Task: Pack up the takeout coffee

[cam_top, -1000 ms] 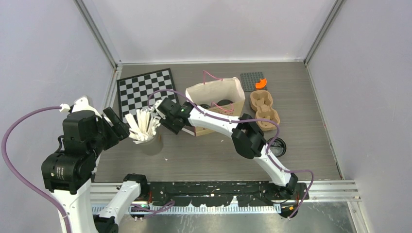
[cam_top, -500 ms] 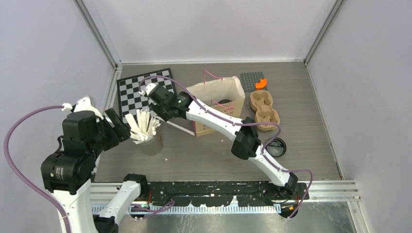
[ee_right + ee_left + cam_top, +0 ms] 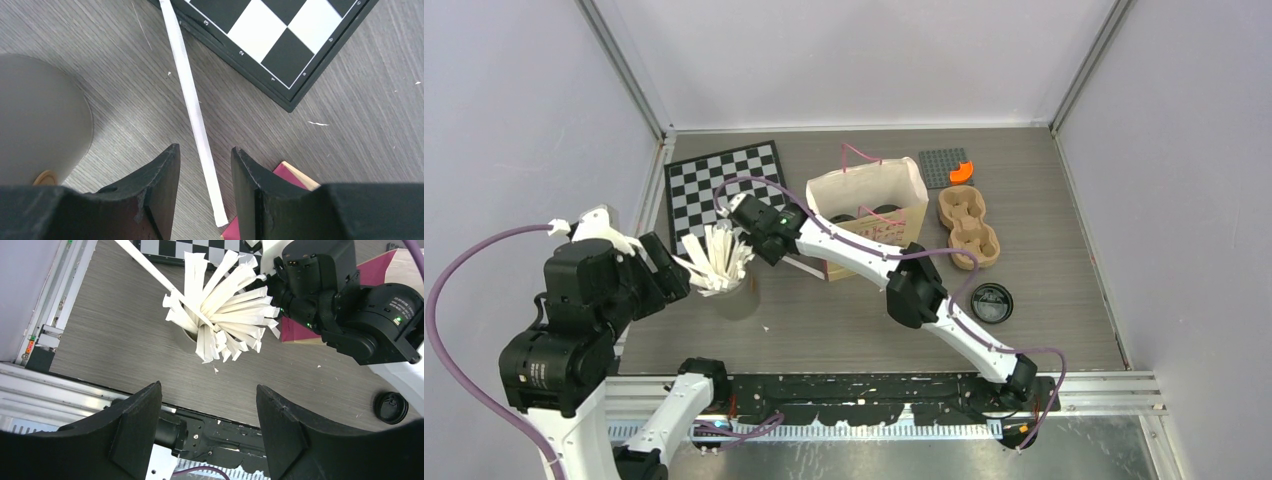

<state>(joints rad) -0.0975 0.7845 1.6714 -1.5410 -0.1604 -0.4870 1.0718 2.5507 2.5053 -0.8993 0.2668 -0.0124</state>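
left hand (image 3: 207, 396) wide open, empty, beside the grey stick cup (image 3: 742, 297); right hand (image 3: 203, 150) half open, straddling a loose white stick (image 3: 190, 100) off the chessboard (image 3: 724, 178) corner, not clamping it; coffee cups (image 3: 886, 211) sit in the paper bag (image 3: 869, 185), mid surface (image 3: 1064, 250) toward the far edge.

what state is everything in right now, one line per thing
tan paper bag with pink handles: upright, mouth open
round black plastic lid: lying loose, on no cup
brown moulded-cardboard cup carrier: lying flat, pockets empty
grey cup of white sticks: upright, full
loose white stick: lying flat, ungripped
left gripper: open, empty
right gripper: open, straddling the loose white stick
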